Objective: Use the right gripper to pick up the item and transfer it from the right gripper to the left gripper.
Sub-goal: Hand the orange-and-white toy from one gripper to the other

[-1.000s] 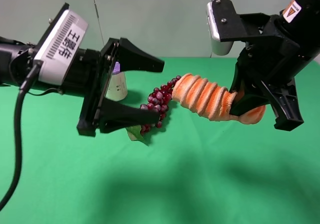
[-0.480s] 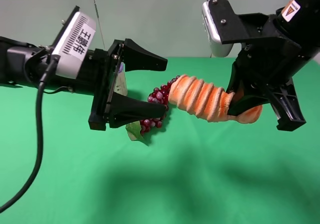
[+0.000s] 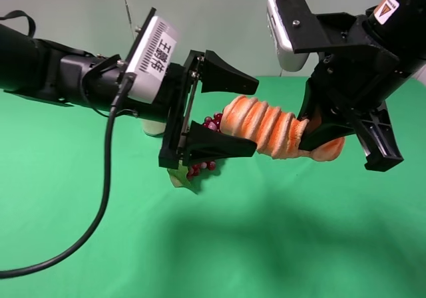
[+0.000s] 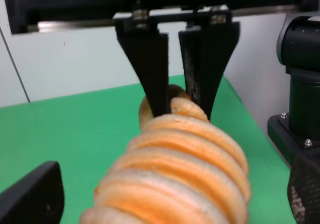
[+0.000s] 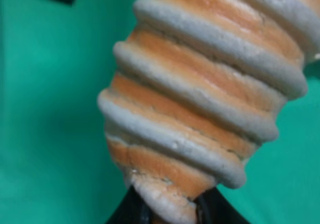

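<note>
The right hand [image 3: 333,142] clamps the right end of the item [image 3: 266,128], holding it level above the table [image 3: 299,245] so its free end sits inside the left hand [image 3: 251,116], whose fingers are spread wide to receive it.

**Green tabletop carrying a grape bunch and a pale container**

The tabletop [image 3: 286,251] was a plain, bright green surface that ran back to a pale wall [image 3: 219,18]. Left of its middle lay a bunch of dark red grapes [image 3: 202,169], only partly in sight from the high camera. A green leaf [image 3: 178,178] lay flat on the green at the near end of the bunch, touching it. Just left of the grapes, a cream-coloured object [image 3: 154,128] stood on the surface. Only its lower part showed, so it was probably a can, though its top was hidden. Broad soft shadows darkened the green across the near middle and right.
</note>
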Available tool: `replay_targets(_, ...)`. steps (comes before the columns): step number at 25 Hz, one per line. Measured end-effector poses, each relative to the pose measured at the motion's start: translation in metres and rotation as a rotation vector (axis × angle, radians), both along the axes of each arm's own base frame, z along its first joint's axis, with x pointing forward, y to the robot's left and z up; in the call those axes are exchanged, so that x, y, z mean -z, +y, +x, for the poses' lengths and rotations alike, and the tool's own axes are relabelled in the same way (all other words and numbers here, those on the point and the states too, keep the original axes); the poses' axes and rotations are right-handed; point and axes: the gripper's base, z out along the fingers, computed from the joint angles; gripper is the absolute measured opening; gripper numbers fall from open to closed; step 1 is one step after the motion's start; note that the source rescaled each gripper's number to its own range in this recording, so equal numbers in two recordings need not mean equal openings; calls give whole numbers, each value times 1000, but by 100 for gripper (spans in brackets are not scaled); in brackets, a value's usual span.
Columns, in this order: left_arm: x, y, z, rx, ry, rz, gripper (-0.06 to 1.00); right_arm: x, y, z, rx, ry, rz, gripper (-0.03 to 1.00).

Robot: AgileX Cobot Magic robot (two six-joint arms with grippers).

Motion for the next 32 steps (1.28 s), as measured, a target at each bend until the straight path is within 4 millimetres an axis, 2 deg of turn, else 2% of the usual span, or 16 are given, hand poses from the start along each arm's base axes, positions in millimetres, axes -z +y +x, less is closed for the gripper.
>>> replay_targets(6,13,-3,5,0,35,17,100,0,0,0,0,0,0,0)
replay_targets(10,11,-8,8,13,26,4,100,0,0,0,0,1,1,0)
replay_targets(16,8,-22,0,50,3,10,100,0,0,0,0,1,2,0)
replay_targets(23,11,-24,1,30,-8,43,99,0,0,0,1,3,4,0)
replay_targets(25,12,-25,1,22,-19,58,91,0,0,0,1,4,6,0)
replay_targets(26,13,-25,1,20,-28,64,83,0,1,0,1,5,7,0)
replay_targets(28,13,-26,0,23,-37,68,57,0,1,0,1,5,7,0)
replay_targets(29,13,-26,0,26,-37,71,39,0,1,0,1,6,6,0)
replay_targets(30,14,-26,0,26,-33,72,29,0,0,-1,1,7,5,0)
replay_targets(32,14,-26,0,25,-30,75,24,0,0,-1,0,10,4,0)
